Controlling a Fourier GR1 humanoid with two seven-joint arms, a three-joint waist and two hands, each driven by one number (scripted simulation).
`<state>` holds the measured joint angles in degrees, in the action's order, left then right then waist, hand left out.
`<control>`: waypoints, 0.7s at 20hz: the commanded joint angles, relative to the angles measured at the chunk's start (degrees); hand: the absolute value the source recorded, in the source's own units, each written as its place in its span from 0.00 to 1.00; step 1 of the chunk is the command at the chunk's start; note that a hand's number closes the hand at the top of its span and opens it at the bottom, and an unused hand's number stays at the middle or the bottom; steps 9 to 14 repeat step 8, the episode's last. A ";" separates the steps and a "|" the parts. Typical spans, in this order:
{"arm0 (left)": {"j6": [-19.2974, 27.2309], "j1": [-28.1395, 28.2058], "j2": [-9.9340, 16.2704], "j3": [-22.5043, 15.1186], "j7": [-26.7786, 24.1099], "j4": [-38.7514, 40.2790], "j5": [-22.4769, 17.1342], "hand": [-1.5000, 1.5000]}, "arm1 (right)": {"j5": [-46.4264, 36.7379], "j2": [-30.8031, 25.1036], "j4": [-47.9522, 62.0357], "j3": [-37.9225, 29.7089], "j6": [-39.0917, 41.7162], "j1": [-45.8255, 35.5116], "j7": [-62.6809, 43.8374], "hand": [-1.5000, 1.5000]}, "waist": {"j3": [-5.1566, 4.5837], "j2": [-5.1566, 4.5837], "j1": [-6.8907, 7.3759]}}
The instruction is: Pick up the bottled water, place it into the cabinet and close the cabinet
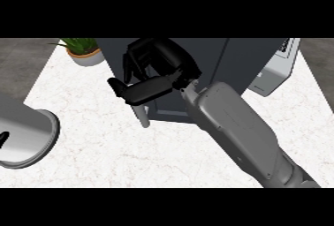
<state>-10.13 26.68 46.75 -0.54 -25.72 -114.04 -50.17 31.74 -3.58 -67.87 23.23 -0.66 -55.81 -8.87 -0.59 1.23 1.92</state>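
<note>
A dark grey cabinet stands at the back middle of the white marble counter. Its pale handle hangs at the lower left of its front. My right hand lies against the cabinet's front, fingers relaxed and draped down over its left side, thumb sticking out leftward just above the handle. Nothing shows inside the hand. No bottled water is visible anywhere, and no opening into the cabinet shows. A large silvery round container stands at the left edge; of the left hand only a black sliver shows.
A potted green plant sits at the back left, close to the cabinet. A white appliance stands behind the cabinet's right side. My right forearm crosses the counter from the lower right.
</note>
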 commanded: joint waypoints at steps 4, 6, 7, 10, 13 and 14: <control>-0.11 -1.07 -1.04 -0.89 1.21 -0.45 -0.21 0.00 | -3.60 -6.45 7.08 -7.39 -3.65 -2.59 3.78 0.00 | 0.57 -1.71 -1.05; 0.05 -0.61 -1.54 -1.81 1.15 -1.47 0.98 0.00 | -3.36 -7.23 8.30 -7.30 -1.91 -2.61 3.39 0.00 | 0.57 -1.72 -0.59; 0.96 -2.59 -0.76 -1.06 2.50 -2.02 0.06 0.00 | -4.48 -4.34 9.43 -6.56 -4.35 -3.61 4.34 0.00 | 0.58 -1.88 -0.59; 0.99 -2.66 -1.30 -1.16 2.17 -0.34 0.72 0.00 | -3.48 -5.27 7.88 -7.19 -3.73 -4.42 2.24 0.00 | 0.54 -1.63 -1.21; 0.99 -2.66 -1.30 -1.16 2.17 -0.34 0.72 0.00 | -3.48 -5.27 7.88 -7.19 -3.73 -4.42 2.24 0.00 | 0.54 -1.63 -1.21; 0.99 -2.66 -1.30 -1.16 2.17 -0.34 0.72 0.00 | -3.48 -5.27 7.88 -7.19 -3.73 -4.42 2.24 0.00 | 0.54 -1.63 -1.21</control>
